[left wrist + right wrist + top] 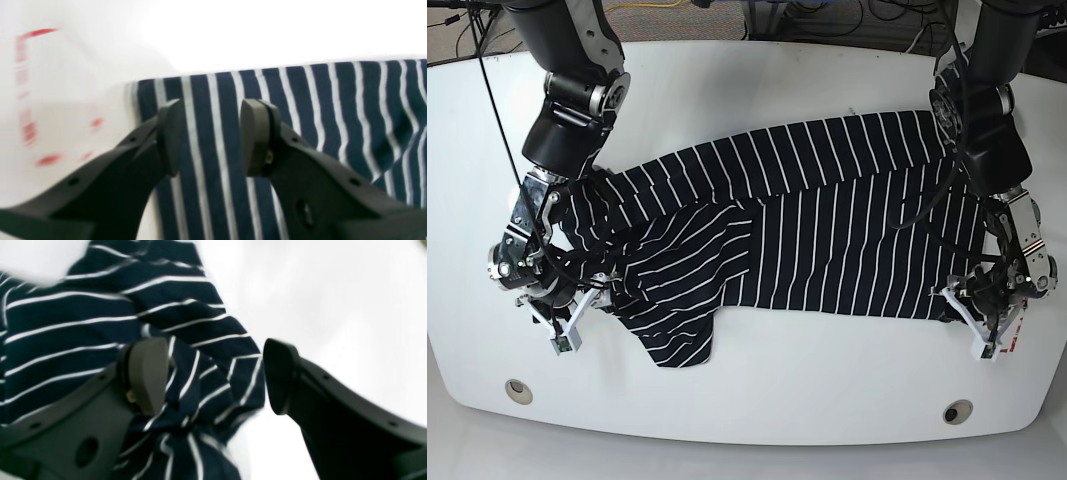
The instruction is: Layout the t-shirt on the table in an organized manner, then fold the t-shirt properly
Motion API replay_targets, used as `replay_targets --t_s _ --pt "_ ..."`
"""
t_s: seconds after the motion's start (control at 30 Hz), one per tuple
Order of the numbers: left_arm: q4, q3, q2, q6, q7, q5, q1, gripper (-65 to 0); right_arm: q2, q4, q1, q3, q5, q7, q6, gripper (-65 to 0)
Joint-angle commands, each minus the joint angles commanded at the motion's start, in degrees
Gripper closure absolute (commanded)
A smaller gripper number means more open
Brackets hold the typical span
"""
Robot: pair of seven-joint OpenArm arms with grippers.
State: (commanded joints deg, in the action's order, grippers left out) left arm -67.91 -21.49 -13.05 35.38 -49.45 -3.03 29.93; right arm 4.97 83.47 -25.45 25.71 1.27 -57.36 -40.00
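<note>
A large white table (757,395) with rounded corners fills the base view, with two round metal grommet holes (519,391) near its front edge. Across its middle lies the t-shirt (827,230), dark navy with thin white stripes. Its right part lies fairly flat and square, while its left part is bunched and folded over itself, with a flap hanging toward the near edge; the layout step looks unfinished. Two dark robot arms reach down from the far side, one at each end of the garment, probably so they can pull it taut between them. The right gripper (213,376), on the left of the base view, has its jaws spread wide, straddling a crumpled lump of striped cloth, apparently poised to pinch it. The left gripper (210,136), on the right of the base view, hovers with jaws parted moderately over the shirt's flat near corner, nothing held between them. Beside that corner sits a small red-and-white tape rectangle (28,96) on the tabletop, blurred in the wrist view.
</note>
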Motion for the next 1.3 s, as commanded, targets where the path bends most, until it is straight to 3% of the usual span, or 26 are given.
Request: replay_targets --t_s 0.27,0.67,1.1,1.3 --pt "-7.30 0.00 0.09 0.00 -1.23 0.00 -5.36 -26.0 -3.78 9.05 7.12 0.00 0.00 -2.02 0.00 -43.1" --pt "-8.70 -0.18 0.00 0.09 -1.14 0.00 -10.11 -26.0 -3.87 3.52 7.65 0.00 -0.09 0.44 0.00 -43.1" --pt "-8.70 -2.37 0.00 0.09 -1.14 0.00 -10.55 -26.0 -8.18 -1.14 7.56 -0.09 0.09 1.14 0.00 -42.5" --pt "-8.70 -2.46 0.00 0.09 -1.14 0.00 -10.55 -26.0 -8.18 -3.78 7.47 -0.09 0.35 6.15 0.00 -42.2"
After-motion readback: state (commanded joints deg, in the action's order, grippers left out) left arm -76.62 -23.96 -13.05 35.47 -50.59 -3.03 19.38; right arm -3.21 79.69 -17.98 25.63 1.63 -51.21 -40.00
